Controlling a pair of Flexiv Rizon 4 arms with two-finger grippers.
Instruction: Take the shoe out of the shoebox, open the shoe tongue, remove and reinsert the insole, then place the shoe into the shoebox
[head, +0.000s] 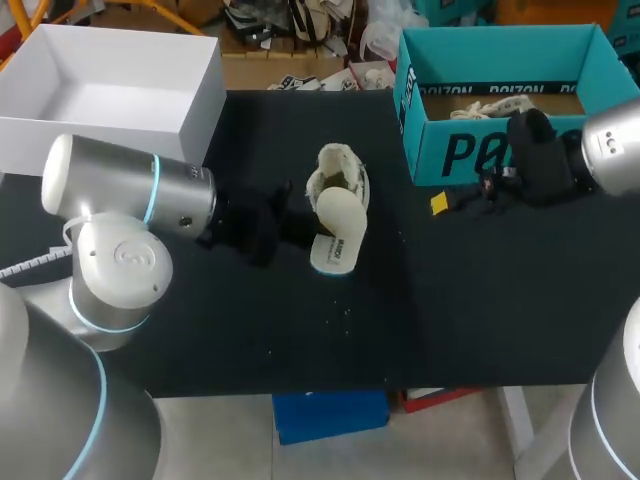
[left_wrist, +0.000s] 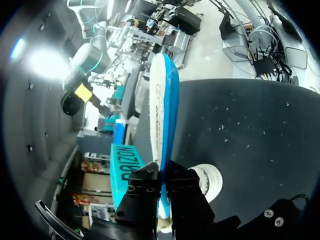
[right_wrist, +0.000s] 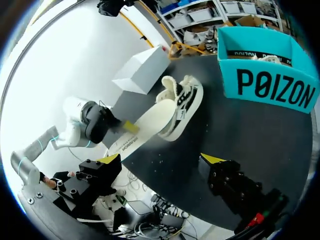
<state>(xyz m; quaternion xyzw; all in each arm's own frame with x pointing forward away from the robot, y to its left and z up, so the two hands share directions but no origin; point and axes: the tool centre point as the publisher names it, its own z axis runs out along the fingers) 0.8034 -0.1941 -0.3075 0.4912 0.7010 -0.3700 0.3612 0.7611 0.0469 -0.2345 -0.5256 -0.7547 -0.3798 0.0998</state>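
The left gripper (left_wrist: 162, 200) is clamped on the insole (head: 338, 235); the right gripper (right_wrist: 160, 159) hangs with fingers apart. Unheld, the shoe (head: 340, 175) may slide as the insole pushes in.

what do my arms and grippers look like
The left arm and right arm are silver-grey with rounded joints and pale blue rings; the left has a white end cap. The left gripper and right gripper are black and blocky with yellow fingertips.
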